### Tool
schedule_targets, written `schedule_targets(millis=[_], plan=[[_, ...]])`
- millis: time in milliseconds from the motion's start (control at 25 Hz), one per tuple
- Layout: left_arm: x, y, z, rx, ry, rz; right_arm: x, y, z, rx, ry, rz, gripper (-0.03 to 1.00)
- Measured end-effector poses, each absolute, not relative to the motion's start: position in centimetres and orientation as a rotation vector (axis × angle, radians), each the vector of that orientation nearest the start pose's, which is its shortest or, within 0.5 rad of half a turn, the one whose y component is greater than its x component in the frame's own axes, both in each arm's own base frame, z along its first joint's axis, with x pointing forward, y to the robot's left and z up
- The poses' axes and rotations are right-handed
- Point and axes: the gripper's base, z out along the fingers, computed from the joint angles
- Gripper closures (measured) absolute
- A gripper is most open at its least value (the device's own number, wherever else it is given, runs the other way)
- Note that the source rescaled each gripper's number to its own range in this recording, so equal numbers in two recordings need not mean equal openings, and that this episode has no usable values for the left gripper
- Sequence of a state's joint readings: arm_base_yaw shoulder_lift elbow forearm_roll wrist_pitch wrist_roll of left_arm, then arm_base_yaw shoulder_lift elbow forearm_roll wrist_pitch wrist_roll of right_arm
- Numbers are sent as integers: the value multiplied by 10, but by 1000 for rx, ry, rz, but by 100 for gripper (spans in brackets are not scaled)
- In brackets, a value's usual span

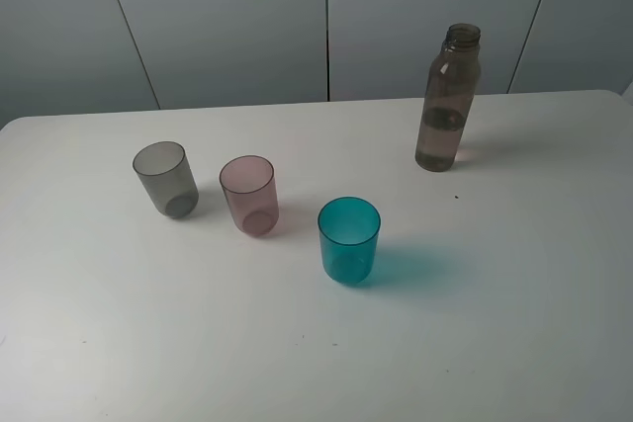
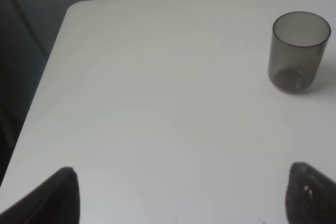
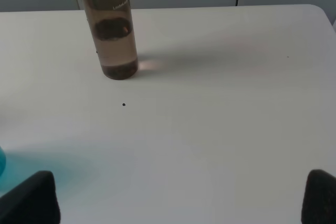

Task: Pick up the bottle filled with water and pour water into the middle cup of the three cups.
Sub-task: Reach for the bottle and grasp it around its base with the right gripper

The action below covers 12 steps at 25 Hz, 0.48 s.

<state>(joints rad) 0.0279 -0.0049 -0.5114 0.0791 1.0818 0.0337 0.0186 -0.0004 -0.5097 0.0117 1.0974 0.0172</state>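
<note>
The tall smoky-brown bottle (image 1: 448, 98) stands upright and uncapped at the back right of the white table (image 1: 514, 323), with water (image 1: 440, 143) filling its lower part. It also shows in the right wrist view (image 3: 108, 24). The three cups stand in a row: smoky grey (image 1: 164, 178), pink middle cup (image 1: 248, 195), teal-blue (image 1: 348, 239). The grey cup also shows in the left wrist view (image 2: 297, 51). My left gripper (image 2: 181, 195) is open and empty, away from the grey cup. My right gripper (image 3: 178, 198) is open and empty, away from the bottle. Neither gripper shows in the exterior view.
The table's left edge and rounded corner (image 2: 73, 11) lie near the left gripper. A small dark speck (image 3: 124, 104) sits on the table in front of the bottle. Grey wall panels (image 1: 326, 17) stand behind the table.
</note>
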Motion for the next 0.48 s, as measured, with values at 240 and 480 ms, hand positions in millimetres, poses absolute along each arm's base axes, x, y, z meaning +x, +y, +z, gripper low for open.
schedule_targets(millis=[240,480], plan=[[-8,6,279,1,2049,133,-8,1,277,-2,2071,36,-3],[-8,6,279,1,2049,133,-8,1,277,-2,2071,36,-3]])
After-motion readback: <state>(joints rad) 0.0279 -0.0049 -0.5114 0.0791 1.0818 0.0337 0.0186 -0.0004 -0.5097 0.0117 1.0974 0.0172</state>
